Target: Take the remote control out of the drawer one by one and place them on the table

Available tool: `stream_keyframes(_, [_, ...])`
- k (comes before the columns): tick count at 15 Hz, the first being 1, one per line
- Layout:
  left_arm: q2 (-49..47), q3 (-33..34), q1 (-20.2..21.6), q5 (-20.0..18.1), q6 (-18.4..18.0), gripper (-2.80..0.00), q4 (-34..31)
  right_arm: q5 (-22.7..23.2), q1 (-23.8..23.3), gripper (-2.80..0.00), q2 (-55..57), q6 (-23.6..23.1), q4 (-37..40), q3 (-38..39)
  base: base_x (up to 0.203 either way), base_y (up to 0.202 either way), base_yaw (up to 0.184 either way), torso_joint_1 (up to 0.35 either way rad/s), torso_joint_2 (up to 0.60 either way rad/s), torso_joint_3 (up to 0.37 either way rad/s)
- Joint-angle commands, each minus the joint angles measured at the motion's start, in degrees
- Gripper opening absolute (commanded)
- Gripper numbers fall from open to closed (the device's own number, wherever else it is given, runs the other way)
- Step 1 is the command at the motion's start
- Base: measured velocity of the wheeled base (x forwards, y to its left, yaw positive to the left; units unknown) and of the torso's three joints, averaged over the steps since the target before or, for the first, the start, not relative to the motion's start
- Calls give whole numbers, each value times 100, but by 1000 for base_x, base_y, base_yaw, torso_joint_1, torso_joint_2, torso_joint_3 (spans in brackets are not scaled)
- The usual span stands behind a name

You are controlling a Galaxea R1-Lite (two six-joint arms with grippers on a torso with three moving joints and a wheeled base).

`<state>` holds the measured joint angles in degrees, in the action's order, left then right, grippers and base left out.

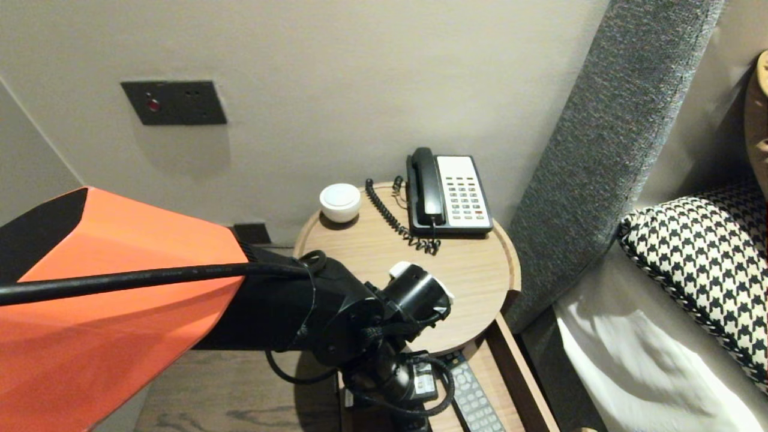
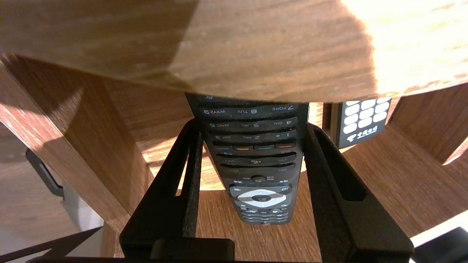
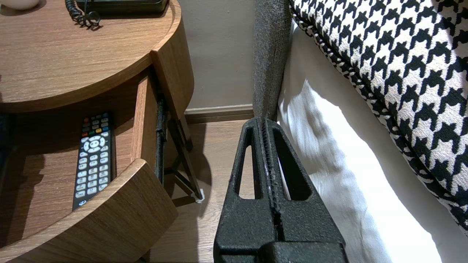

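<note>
Bed (image 3: 329, 164): right gripper (image 3: 268, 126) parked beside it, jaws together. Round tabletop (image 1: 360, 252) carries phone (image 1: 450, 192). Drawer (image 3: 146, 109) beneath stands open. Left gripper (image 2: 252, 126) inside drawer, jaws clamped on long sides of dark remote (image 2: 257, 160). Second remote (image 2: 363, 120) lies just beside.
</note>
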<state>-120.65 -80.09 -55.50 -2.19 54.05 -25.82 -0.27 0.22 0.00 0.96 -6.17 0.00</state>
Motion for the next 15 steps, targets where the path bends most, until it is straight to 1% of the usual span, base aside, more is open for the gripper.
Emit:
stream_keyframes(1, [46, -8, 61, -240, 35, -280, -86, 0, 4, -280, 9, 0, -7, 229, 0, 0, 0, 0, 0, 0])
stream_keyframes(3, [67, -112, 101, -460, 19, -280, -329, 0, 4, -280, 9, 0, -7, 229, 0, 0, 0, 0, 0, 0])
stream_keyframes(9, [163, -138, 119, -675, -94, -280, -597, 0, 4, -280, 9, 0, -7, 229, 0, 0, 0, 0, 0, 0])
stream_keyframes(12, [289, -146, 113, -704, -277, -280, -890, 0, 4, -280, 9, 0, -7, 229, 0, 0, 0, 0, 0, 0])
stream_keyframes(15, [390, -138, 119, -952, -360, -280, -1079, 0, -4, -280, 9, 0, -7, 229, 0, 0, 0, 0, 0, 0])
